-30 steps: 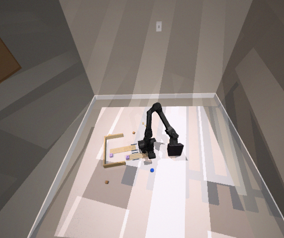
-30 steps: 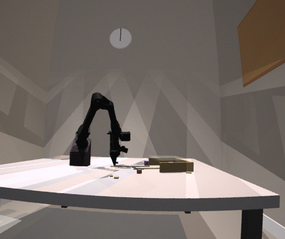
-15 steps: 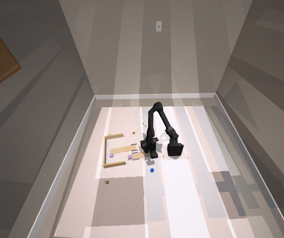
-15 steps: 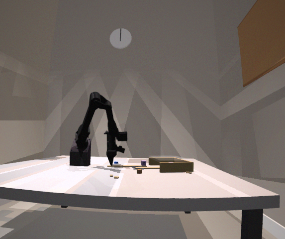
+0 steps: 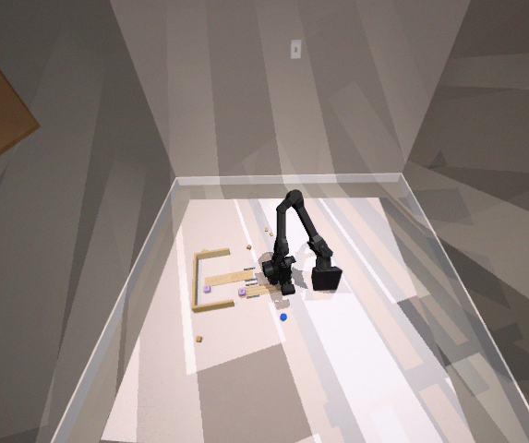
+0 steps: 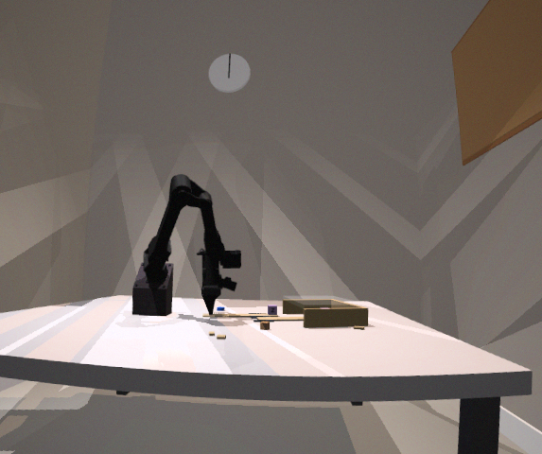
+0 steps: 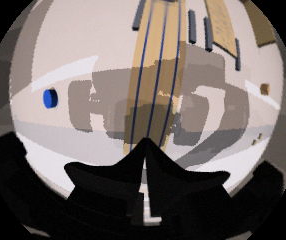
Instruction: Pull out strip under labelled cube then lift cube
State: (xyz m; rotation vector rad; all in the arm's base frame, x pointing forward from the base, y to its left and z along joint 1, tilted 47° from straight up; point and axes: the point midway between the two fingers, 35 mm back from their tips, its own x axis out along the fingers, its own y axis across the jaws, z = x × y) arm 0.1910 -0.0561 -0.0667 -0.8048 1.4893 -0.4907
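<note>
A purple cube [image 5: 242, 292] [image 6: 271, 309] with a dark letter rests on the far end of a tan strip [image 5: 264, 290] [image 6: 241, 315] [image 7: 153, 50], which has blue lengthwise lines. This cube is outside the walled frame. My gripper [image 6: 210, 313] [image 7: 146, 140] is shut with nothing between its fingers. Its tips point down onto the near part of the lined strip, at its top face. In the top view the arm hides the tips. A plain tan strip [image 5: 228, 278] [image 7: 220, 25] lies alongside. A second purple cube [image 5: 206, 289] is inside the frame, by that strip's far end.
A wooden three-sided frame [image 5: 195, 281] [image 6: 335, 317] stands beyond the strips. Low dark rails [image 5: 252, 296] [image 7: 192, 26] flank them. A blue disc [image 5: 283, 317] [image 6: 220, 308] [image 7: 50, 98] lies to one side. Brown blocks [image 5: 248, 246] [image 5: 198, 339] and small tan pieces [image 5: 266, 229] [image 6: 220, 336] lie around.
</note>
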